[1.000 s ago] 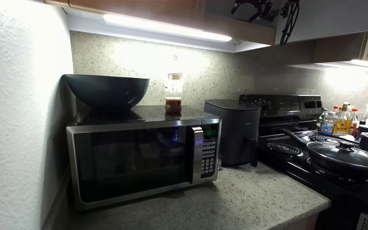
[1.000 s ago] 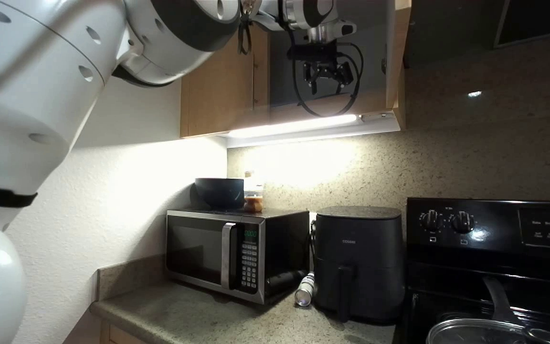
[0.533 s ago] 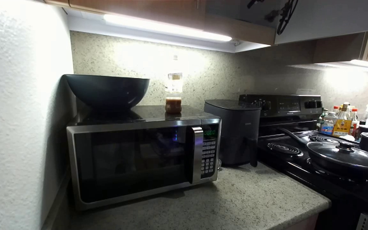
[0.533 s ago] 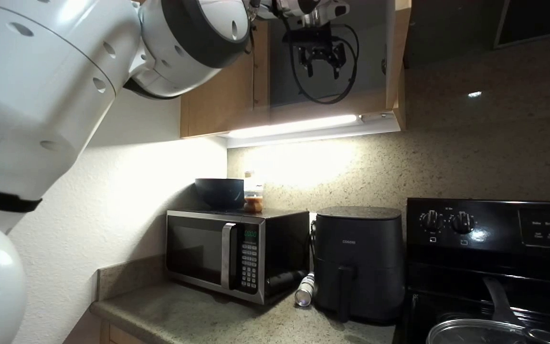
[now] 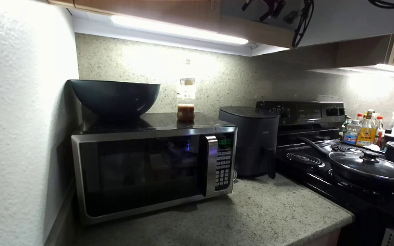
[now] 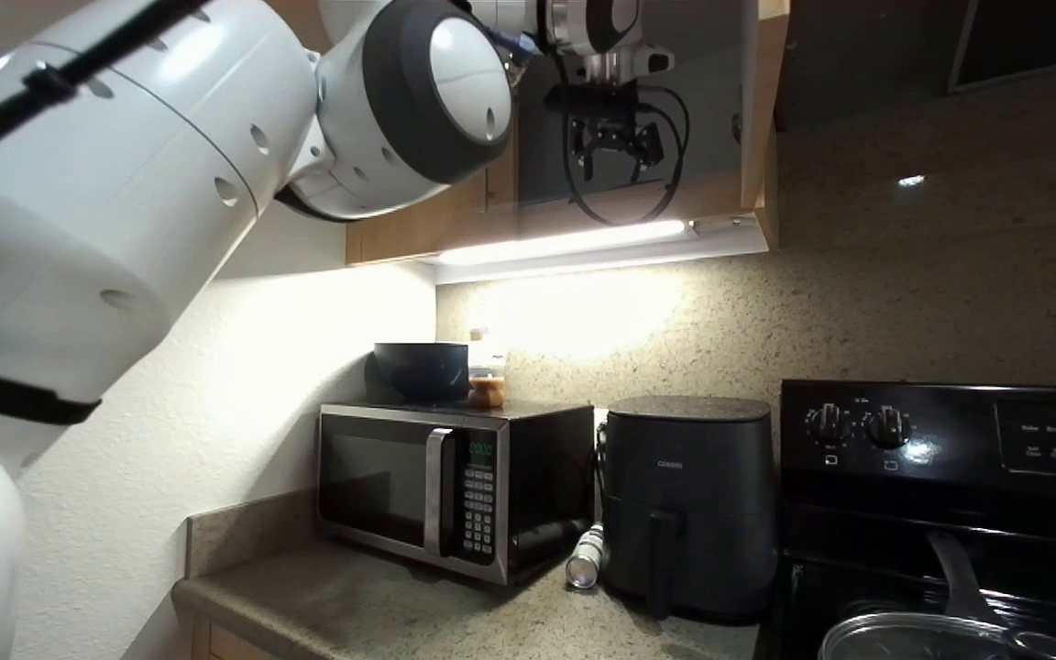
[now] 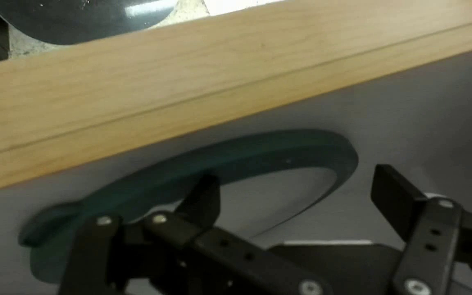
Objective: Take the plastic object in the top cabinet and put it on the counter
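Observation:
The plastic object (image 7: 301, 147) shows in the wrist view as a round piece with a dark green-grey rim and a grey middle. It lies inside the top cabinet (image 6: 432, 197), just behind the wooden front edge (image 7: 219, 82). It does not show in the exterior views. My gripper (image 7: 297, 180) is open. Its left finger overlaps the object's rim and its right finger is beyond the object's right end; contact cannot be told. The gripper also shows in both exterior views (image 6: 613, 170) (image 5: 255, 13), at the open cabinet. The speckled counter (image 5: 258, 212) lies below.
An open cabinet door (image 6: 764, 101) stands right of the gripper. Below are a microwave (image 6: 409, 486), a dark bowl (image 6: 420, 369), a jar (image 5: 185, 112) and an air fryer (image 6: 688, 504). A stove (image 5: 306, 136) with a lidded pan (image 5: 371, 167) stands to the right. A cable (image 6: 670, 183) hangs by the gripper.
My gripper rose, then came down again at the cabinet, ending slightly left of where it was. The arm's elbow has moved right and down in an exterior view. The gripper stays open.

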`<state>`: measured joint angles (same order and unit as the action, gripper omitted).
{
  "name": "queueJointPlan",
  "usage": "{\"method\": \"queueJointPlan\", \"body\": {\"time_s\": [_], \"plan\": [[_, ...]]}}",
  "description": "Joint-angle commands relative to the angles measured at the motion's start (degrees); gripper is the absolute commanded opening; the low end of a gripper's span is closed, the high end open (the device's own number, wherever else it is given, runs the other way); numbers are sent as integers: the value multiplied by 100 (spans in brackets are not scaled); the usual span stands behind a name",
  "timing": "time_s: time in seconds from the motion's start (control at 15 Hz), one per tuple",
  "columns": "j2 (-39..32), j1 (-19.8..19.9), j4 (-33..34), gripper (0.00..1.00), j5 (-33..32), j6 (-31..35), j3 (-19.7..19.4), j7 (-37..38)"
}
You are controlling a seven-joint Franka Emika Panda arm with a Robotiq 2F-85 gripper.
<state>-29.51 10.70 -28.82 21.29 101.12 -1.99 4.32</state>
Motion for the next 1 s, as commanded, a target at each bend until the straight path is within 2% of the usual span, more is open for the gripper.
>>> {"method": "queueJointPlan", "body": {"time_s": [0.0, 0.2, 0.27, 0.53, 0.6, 0.67, 0.93], "plan": [[-471, 282, 612, 100, -32, -596, 411, -258], [-655, 343, 967, 100, -120, -907, 571, -318], [-299, 303, 368, 100, -10, -642, 451, -449], [-248, 172, 593, 100, -83, -120, 404, -391], [-479, 182, 1091, 100, -230, -146, 570, -294], [-260, 148, 805, 100, -269, 107, 585, -342], [-286, 100, 824, 100, -396, 178, 646, -319]]}}
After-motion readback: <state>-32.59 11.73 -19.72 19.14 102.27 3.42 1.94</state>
